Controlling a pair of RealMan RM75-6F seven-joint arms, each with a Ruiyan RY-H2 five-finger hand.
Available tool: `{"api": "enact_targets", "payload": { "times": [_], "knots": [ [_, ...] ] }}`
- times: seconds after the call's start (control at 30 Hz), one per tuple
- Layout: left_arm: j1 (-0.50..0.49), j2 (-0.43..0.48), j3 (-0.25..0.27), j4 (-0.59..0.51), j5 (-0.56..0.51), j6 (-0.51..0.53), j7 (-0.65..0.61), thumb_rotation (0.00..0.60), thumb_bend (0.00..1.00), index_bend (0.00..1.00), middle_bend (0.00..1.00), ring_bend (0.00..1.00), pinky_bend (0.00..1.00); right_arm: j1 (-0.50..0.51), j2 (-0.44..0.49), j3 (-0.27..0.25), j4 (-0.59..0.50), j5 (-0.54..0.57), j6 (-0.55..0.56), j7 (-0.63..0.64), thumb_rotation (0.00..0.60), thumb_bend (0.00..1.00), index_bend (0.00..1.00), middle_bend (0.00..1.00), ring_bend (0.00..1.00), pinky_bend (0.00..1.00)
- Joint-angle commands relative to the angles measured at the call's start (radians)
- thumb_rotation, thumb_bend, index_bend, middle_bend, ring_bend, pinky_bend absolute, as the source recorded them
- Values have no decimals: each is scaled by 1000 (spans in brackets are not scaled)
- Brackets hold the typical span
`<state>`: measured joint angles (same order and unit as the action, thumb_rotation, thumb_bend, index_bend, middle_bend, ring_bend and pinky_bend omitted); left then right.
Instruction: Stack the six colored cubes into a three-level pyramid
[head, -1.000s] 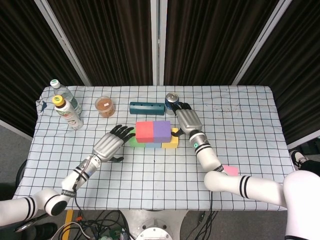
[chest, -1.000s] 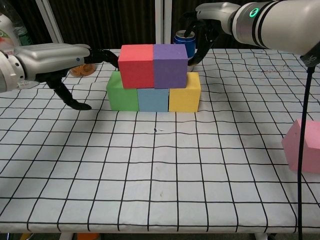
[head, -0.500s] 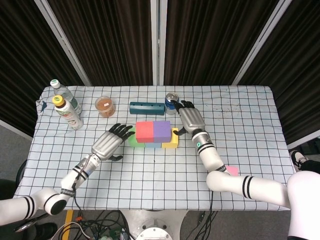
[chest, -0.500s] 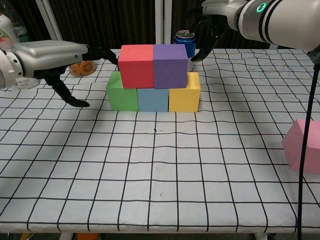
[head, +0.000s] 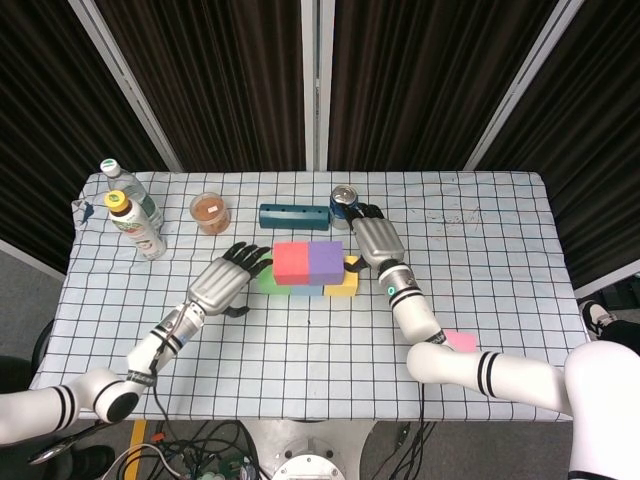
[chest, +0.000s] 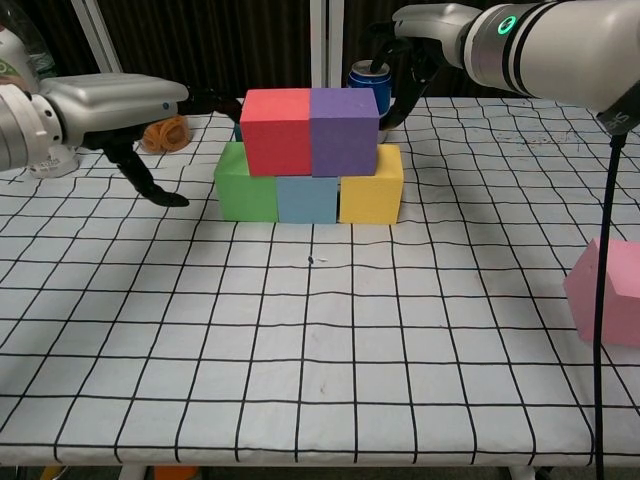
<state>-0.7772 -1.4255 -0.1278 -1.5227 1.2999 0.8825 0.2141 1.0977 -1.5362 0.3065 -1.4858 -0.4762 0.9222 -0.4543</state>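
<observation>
A green cube (chest: 246, 188), a light blue cube (chest: 307, 199) and a yellow cube (chest: 371, 187) stand in a row on the table. On them sit a red cube (chest: 276, 130) and a purple cube (chest: 344, 130), side by side. A pink cube (chest: 608, 291) lies alone at the right near the front edge, also seen in the head view (head: 461, 340). My left hand (chest: 120, 105) hovers just left of the stack, fingers spread toward the red cube, holding nothing. My right hand (chest: 425, 35) is behind the stack's right end, fingers curved down, empty.
A blue can (head: 343, 203) stands right behind the stack by my right hand. A dark teal block (head: 294, 216), a cup of brown stuff (head: 210, 213) and two bottles (head: 133, 212) line the back left. A checked cloth (chest: 320, 340) covers the table.
My left hand has moved closer to the stack and a bit further back. My right hand stayed behind the yellow and purple cubes. The red and purple cubes shifted slightly right.
</observation>
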Motion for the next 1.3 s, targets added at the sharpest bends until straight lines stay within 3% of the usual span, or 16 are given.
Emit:
{"api": "enact_targets", "payload": {
  "times": [0.03,0.53,0.73,0.97,1.13,1.3],
  "knots": [
    [-6,-2,-2,5,-3,-4,3,600,170,103,0,0,44,0,0,1,-1,1,1,-1,600,111,0,142,0,0],
    [24,26,14,-28,-22,39,4,600,170,103,0,0,44,-30,39,-5,-52,-39,24,8,600,114,0,142,0,0],
    [109,83,29,-81,-15,148,-44,600,170,103,0,0,44,-136,190,-25,-245,-165,64,87,600,127,0,142,0,0],
    [229,152,56,-125,10,292,-116,600,170,103,0,0,44,-342,429,-113,-482,-399,103,249,600,129,0,153,0,0],
    [292,186,71,-134,26,359,-147,600,170,103,0,0,44,-454,521,-161,-510,-545,103,400,600,125,0,164,0,0],
    [317,172,94,-107,48,358,-158,600,170,107,0,0,44,-485,515,-182,-432,-609,34,526,600,166,0,171,0,0]
  ]
}}
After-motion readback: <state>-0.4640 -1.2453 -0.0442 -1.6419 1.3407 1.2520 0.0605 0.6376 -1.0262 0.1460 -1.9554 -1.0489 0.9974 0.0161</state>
